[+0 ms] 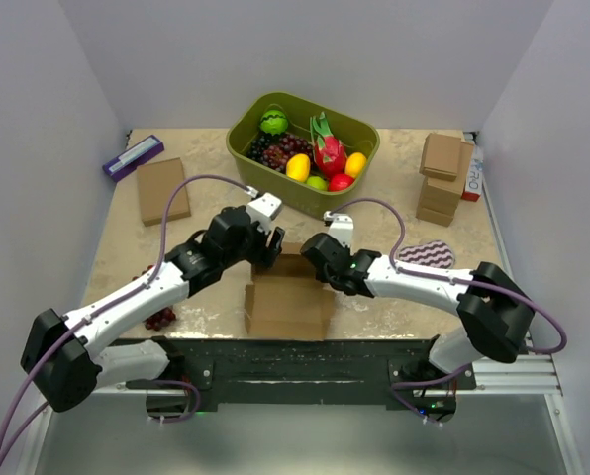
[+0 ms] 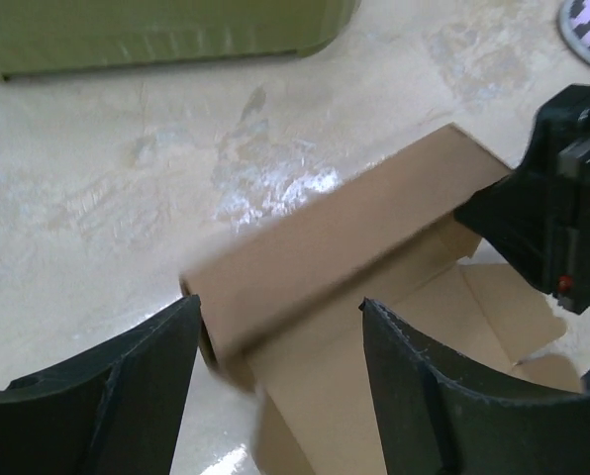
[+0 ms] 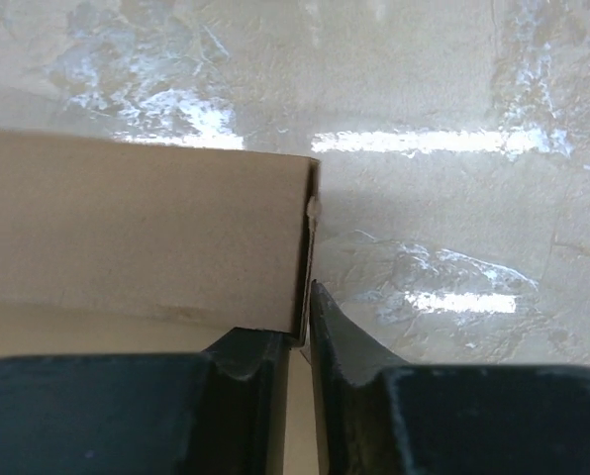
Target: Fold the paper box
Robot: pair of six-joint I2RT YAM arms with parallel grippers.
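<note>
The paper box [image 1: 287,297], plain brown cardboard, lies partly folded on the table's near middle with its walls raised. My left gripper [image 1: 272,247] hangs over its far left corner. In the left wrist view the left gripper [image 2: 280,305] is open, its dark fingers [image 2: 156,356] standing either side of the end of a raised wall of the paper box [image 2: 344,237] without pinching it. My right gripper [image 1: 320,262] is at the box's far right corner. In the right wrist view the right gripper [image 3: 300,322] is shut on the thin edge of an upright wall of the paper box [image 3: 137,228].
A green basket [image 1: 244,139] of fruit stands just behind the arms. A flat brown box [image 1: 161,188] and a purple box [image 1: 133,156] lie at the back left. Stacked small brown boxes [image 1: 442,178] stand at the back right. A zigzag-patterned piece [image 1: 427,254] and grapes [image 1: 159,319] lie nearby.
</note>
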